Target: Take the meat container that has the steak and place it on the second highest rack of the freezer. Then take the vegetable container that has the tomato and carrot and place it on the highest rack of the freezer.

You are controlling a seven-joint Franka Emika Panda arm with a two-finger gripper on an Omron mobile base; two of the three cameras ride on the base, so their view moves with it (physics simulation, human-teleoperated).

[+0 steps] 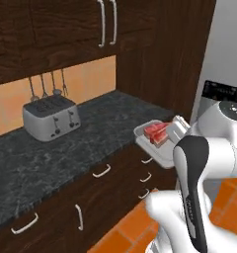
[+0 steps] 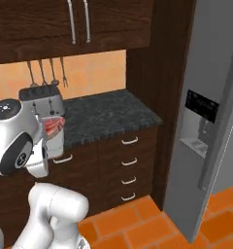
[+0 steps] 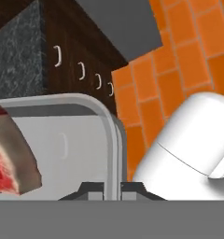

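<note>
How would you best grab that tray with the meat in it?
By its thin raised rim, from the side, as the claw does now: one finger on each side of the tray wall, shut on it. The tray is shallow and wide, so its edge is the one part narrow enough to pinch, away from the steak.

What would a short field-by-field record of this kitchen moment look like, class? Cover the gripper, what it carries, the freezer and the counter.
gripper: gripper shut on the rim of the tray
load: steak lying in the tray
tray position: held in the air past the counter edge, above the drawers
freezer: freezer door open, dispenser panel facing out
counter: toaster standing on the dark counter
floor: orange tiles
</note>
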